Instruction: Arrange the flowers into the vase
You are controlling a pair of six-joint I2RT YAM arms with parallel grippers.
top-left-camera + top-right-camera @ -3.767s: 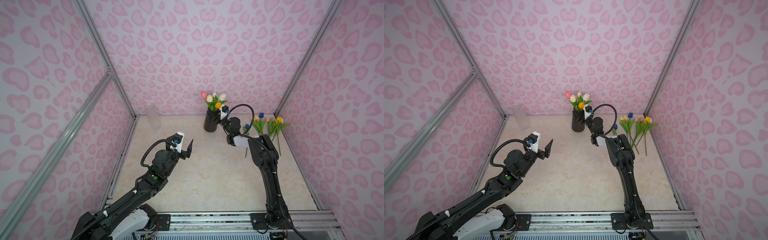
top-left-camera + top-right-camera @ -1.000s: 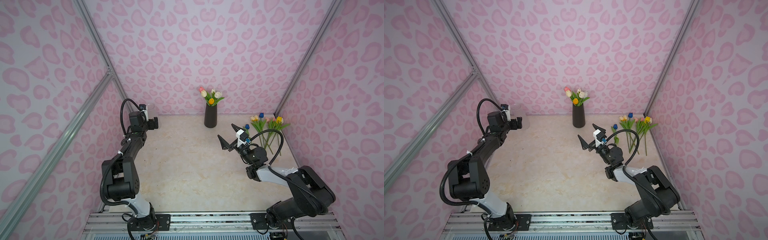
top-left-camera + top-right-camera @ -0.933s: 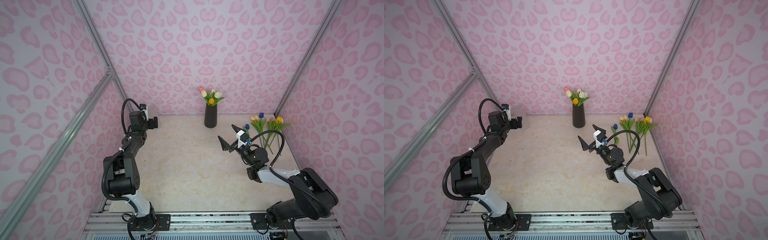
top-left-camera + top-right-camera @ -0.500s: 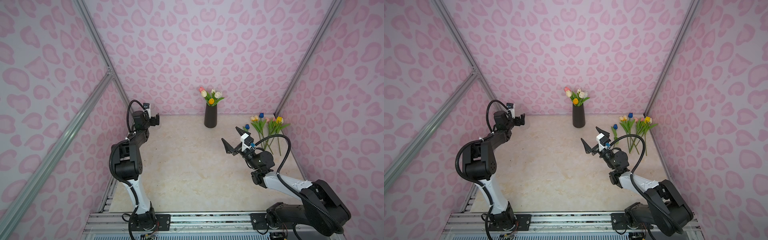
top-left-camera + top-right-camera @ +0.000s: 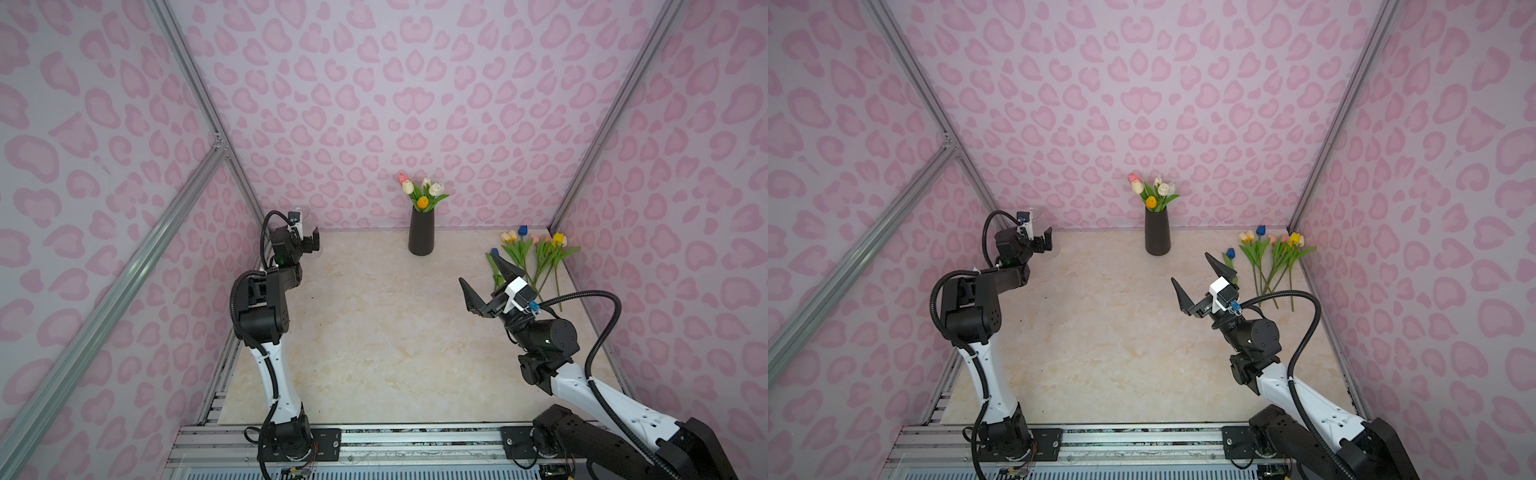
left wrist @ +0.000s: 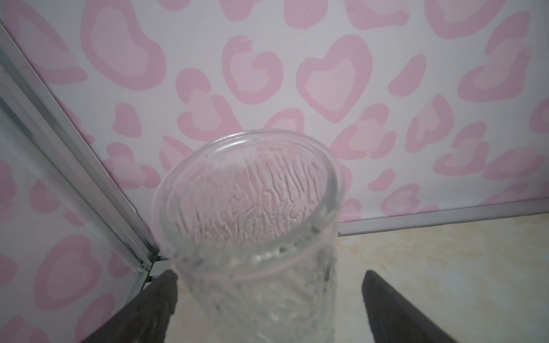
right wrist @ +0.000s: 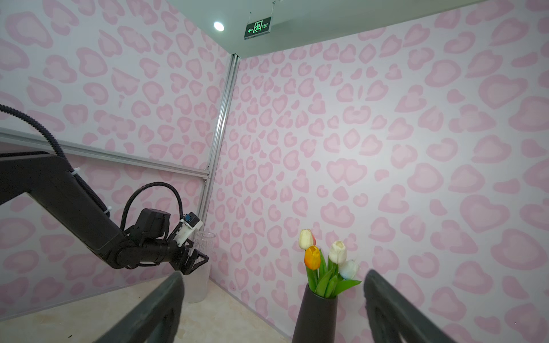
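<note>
Flowers [image 5: 544, 255] left to place lay loose on the worktop [image 5: 374, 332] in both top views, about 2 o'clock from the right pincer [image 5: 476, 268], stems running roughly 12-to-6, heads at 12. Right pincer released, empty; right arm clearly nearer. Black vase [image 5: 421, 232], some blooms already in, stood at 11 from it. Left wrist: left pincer [image 6: 269, 274] released, straddling the glass vase [image 6: 252, 237], no grip. Right wrist: black vase ahead between the spread jaws; loose flowers out of view.

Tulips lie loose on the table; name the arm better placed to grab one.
Right. The open right gripper hovers beside the loose green-stemmed tulips; the open left gripper is far off, straddling a clear textured glass vase.
</note>
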